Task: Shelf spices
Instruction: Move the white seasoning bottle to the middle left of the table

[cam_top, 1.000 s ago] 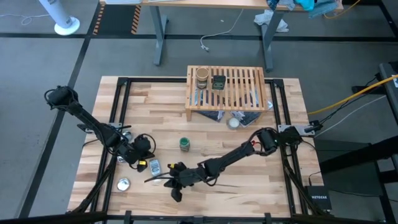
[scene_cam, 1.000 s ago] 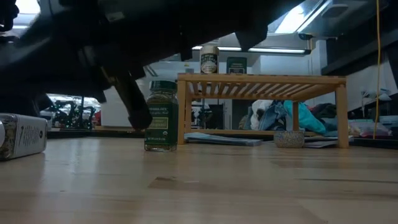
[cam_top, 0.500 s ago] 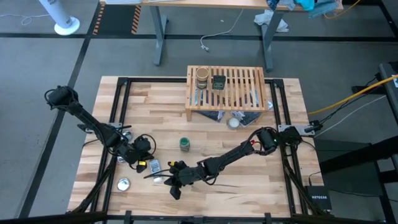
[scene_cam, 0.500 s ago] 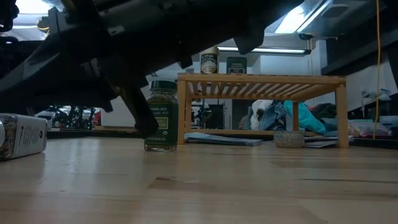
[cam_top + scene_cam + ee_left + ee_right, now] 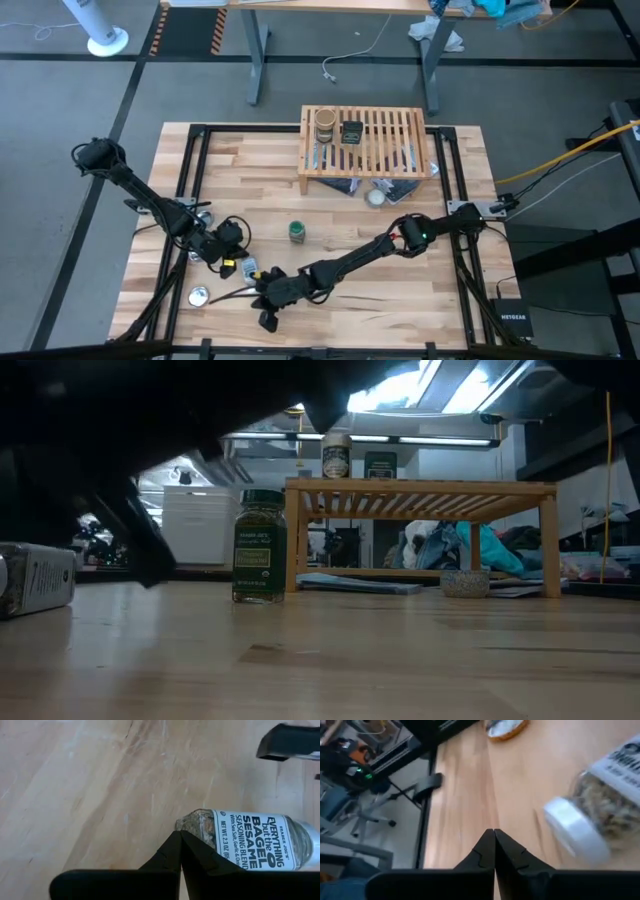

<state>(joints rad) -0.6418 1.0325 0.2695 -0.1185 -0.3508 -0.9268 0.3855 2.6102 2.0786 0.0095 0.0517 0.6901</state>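
right gripper (image 5: 262, 297), fingers pressed together, moved beside the clear jar (image 5: 249, 268), blocking it.

Beside my black right gripper (image 5: 494, 836) I see a clear jar (image 5: 600, 795) with white cap and black-lettered white label. Farther off, a green-lidded jar (image 5: 259, 546) stands before the pale wooden shelf (image 5: 420, 495).

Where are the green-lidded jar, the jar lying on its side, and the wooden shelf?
Green-lidded jar (image 5: 259, 547), low view, on its label.
Lying jar (image 5: 255, 839), left wrist view, on its label.
Shelf (image 5: 385, 140), high view, on its slats.
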